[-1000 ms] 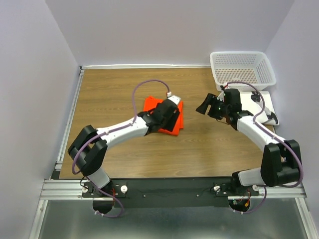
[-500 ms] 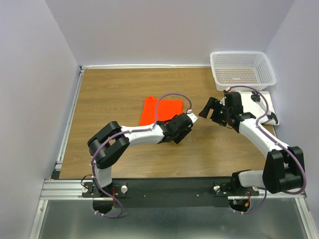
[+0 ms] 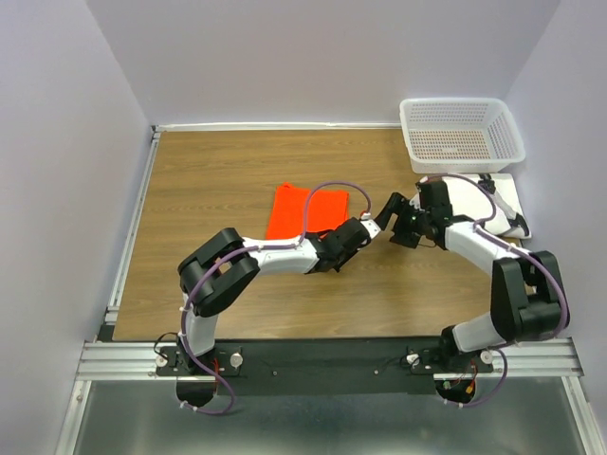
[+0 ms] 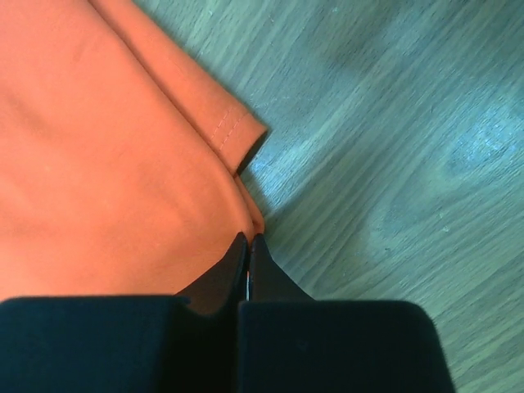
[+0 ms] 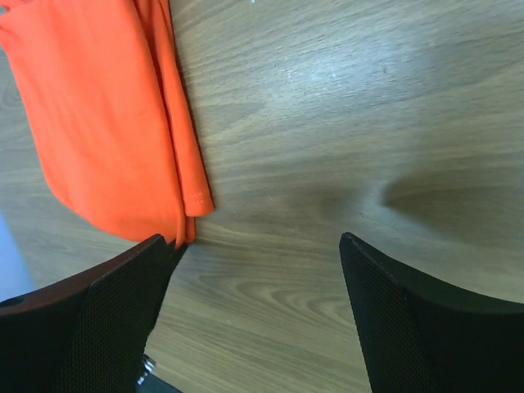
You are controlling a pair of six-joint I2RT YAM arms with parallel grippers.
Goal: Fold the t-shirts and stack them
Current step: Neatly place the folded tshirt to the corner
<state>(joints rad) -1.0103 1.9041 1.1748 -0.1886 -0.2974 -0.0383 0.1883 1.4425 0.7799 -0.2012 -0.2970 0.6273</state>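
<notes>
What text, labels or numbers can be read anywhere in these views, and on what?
None readable in any view.
t-shirt: plain orange-red cloth, no print.
basket: white mesh, no label seen.
white board: no marking legible.
left arm and right arm: no markings legible at this size.

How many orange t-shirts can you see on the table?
1. The folded orange t-shirt lies near the middle of the table; its layers could hide another underneath.
</notes>
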